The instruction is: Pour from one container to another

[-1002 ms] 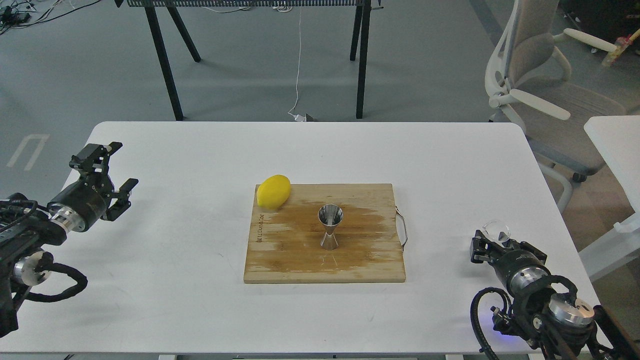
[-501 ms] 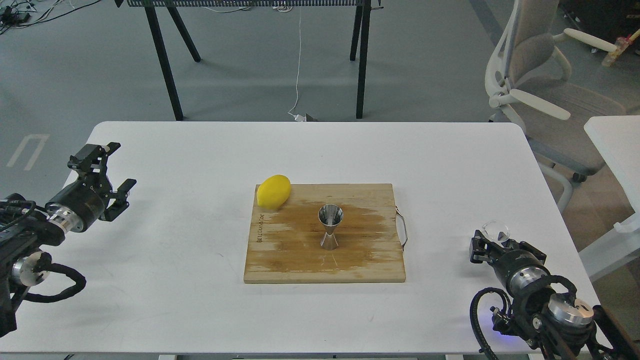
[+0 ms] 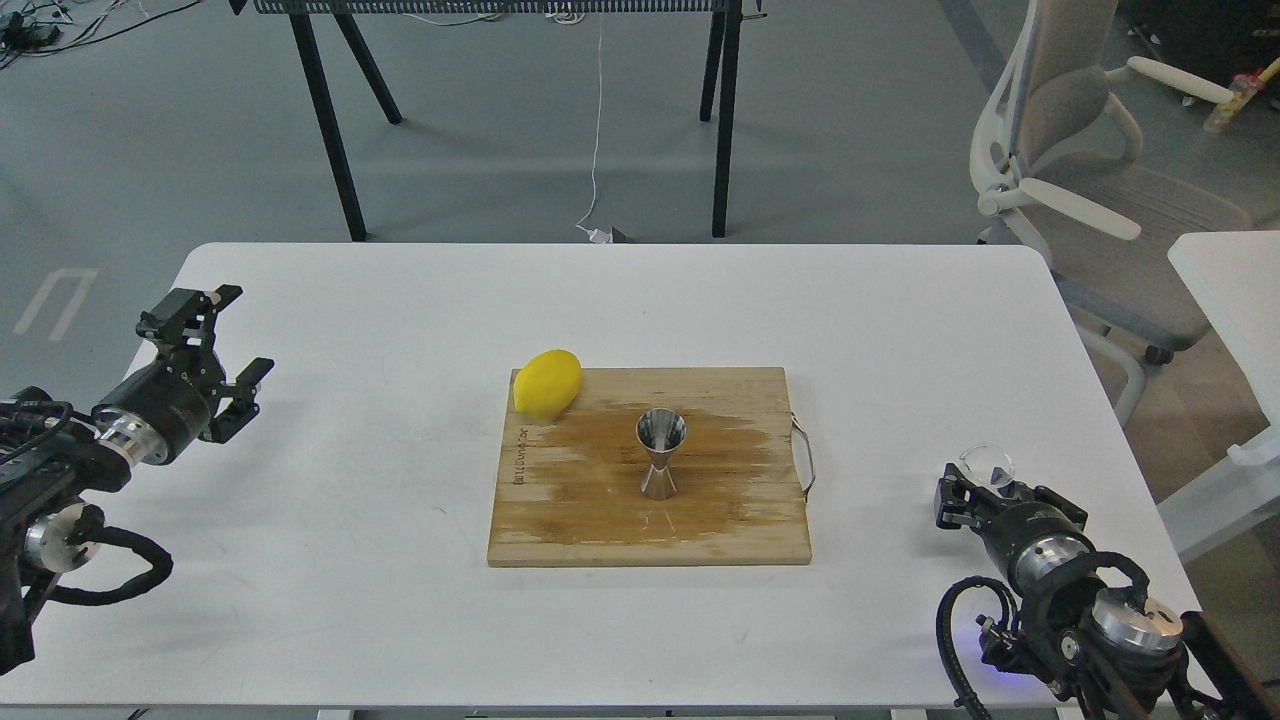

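Since the earlier frame, the right gripper (image 3: 985, 487) has been shifted slightly left, clamped on the glass (image 3: 987, 465) over the surface (image 3: 400, 600). The jigger (image 3: 661, 466) is stood upright on the board (image 3: 560, 520). The left gripper (image 3: 215, 350) is held apart, fingers spread.

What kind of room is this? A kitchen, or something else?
Probably a lab or office workspace, not a kitchen: a plain white table on a grey floor, an office chair beside it, and loose cables trailing under a black-legged bench behind. The cutting board looks like a test prop.
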Motion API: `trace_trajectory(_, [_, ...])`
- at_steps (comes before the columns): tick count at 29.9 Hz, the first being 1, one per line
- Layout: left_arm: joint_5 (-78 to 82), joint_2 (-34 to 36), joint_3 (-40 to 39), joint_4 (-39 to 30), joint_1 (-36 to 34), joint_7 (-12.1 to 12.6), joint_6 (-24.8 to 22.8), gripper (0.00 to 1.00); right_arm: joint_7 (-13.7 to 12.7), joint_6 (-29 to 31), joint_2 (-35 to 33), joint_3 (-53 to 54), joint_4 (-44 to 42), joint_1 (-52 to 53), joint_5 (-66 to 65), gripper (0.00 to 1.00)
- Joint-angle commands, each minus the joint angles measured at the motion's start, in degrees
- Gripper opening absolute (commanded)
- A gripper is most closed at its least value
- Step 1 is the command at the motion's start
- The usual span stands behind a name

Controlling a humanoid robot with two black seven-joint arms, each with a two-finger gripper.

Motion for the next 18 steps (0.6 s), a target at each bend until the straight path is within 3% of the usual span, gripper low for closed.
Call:
trace_trajectory(1, [0.0,0.1,0.0,0.0,0.0,0.0,0.0,0.99,0.0,0.0,0.1,0.0,0.1,0.0,0.0,0.97])
trace_trajectory(18, [0.0,0.1,0.0,0.0,0.4,0.0,0.0,0.99,0.0,0.0,0.1,-0.1,0.3,-0.1,0.0,0.98])
